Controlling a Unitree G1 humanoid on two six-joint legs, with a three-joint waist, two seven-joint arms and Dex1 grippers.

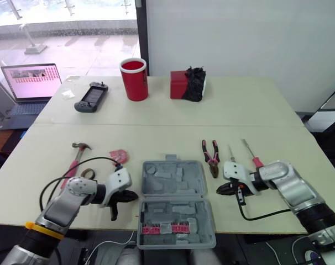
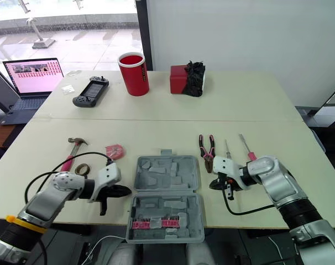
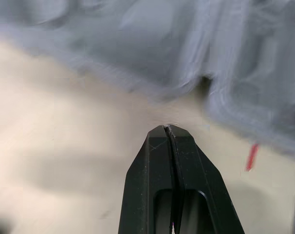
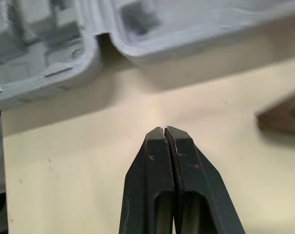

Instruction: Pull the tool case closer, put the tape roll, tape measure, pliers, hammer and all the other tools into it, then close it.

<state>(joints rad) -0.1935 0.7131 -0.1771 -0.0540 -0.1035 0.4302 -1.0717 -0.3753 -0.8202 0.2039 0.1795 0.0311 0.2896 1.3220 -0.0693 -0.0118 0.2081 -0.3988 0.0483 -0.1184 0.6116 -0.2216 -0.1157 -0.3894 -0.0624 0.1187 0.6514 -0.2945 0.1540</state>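
Tool case point(image 1: 176, 185) lies open at the near edge of the table point(image 1: 239, 110). Left gripper point(image 1: 130, 195) is closed and empty, just beside the case's left side. Right gripper point(image 1: 221, 190) is closed and empty, just beside its right side. Hammer point(image 1: 76, 157) and tape roll point(image 1: 88, 174) lie to the left, pliers point(image 1: 211, 157) and screwdrivers point(image 1: 251, 154) to the right.

Cream table point(image 1: 239, 107) carries an open grey tool case point(image 1: 176, 204) at the near edge. Hammer point(image 1: 76, 157), tape roll point(image 1: 88, 173) and pink tape measure point(image 1: 118, 155) lie left of it; pliers point(image 1: 211, 157) and 2 screwdrivers point(image 1: 255, 159) right. Far side: red cup point(image 1: 134, 80), game controller point(image 1: 91, 97), red box point(image 1: 179, 84).
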